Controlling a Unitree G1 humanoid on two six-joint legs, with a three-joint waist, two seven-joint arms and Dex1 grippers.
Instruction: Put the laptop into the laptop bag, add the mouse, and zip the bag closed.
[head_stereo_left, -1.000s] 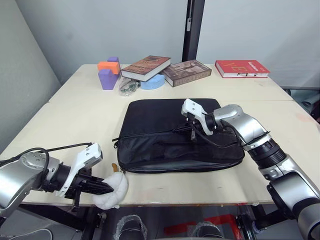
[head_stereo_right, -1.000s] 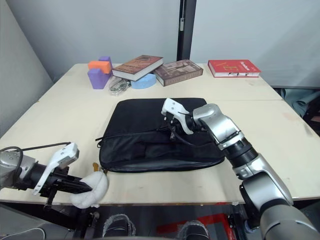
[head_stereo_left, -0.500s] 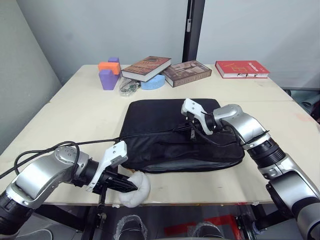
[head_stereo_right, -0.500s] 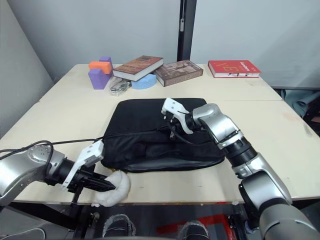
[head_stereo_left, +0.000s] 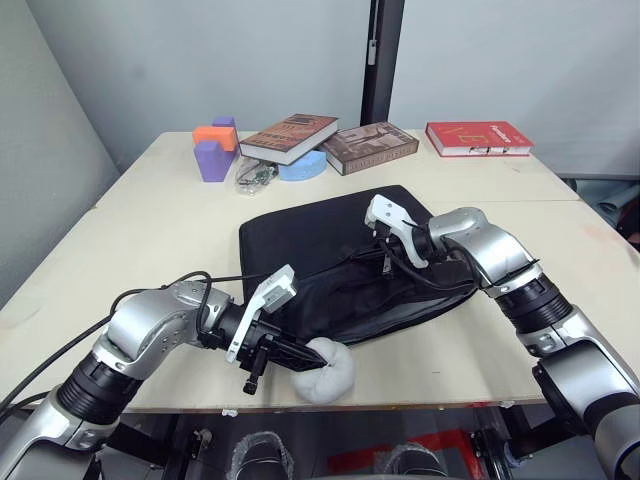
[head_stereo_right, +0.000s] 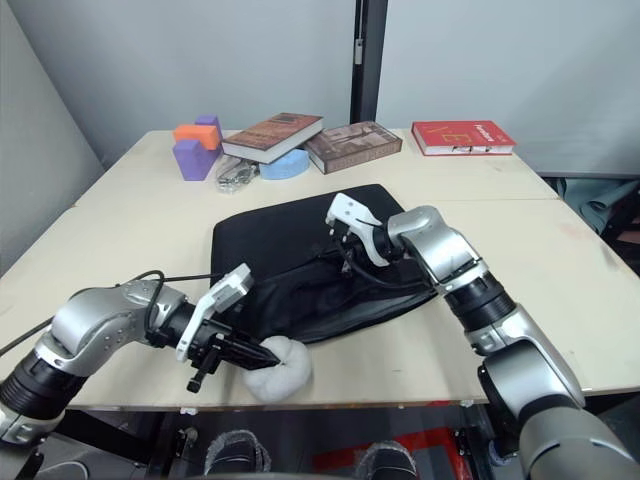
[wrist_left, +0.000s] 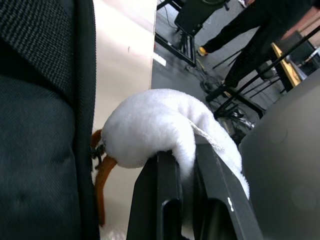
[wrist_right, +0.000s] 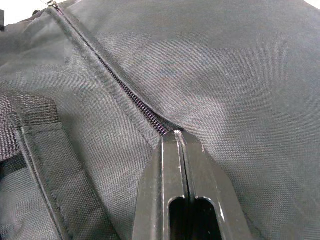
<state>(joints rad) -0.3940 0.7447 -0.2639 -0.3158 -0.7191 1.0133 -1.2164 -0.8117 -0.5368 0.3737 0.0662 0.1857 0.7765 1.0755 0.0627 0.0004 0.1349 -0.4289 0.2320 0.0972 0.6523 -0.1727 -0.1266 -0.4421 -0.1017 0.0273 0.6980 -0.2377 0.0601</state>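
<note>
Two risks face you. Head views: laptop bag (head_stereo_left: 340, 262) mid-table; left gripper (head_stereo_left: 292, 352) at its seven o'clock corner clenches a white plush (head_stereo_left: 326, 368), not the mouse. Left wrist view: the plush could snag the bag's edge. Right wrist view: right gripper (wrist_right: 180, 141) pinched closed at the zip (wrist_right: 117, 84); yanking may drag the bag.

silver arms, black cables, black-fingered white pincers.

An office or lab: pale table (head_stereo_left: 150, 215), stacked books (head_stereo_left: 291, 135), grey partition walls (head_stereo_left: 200, 60).
</note>
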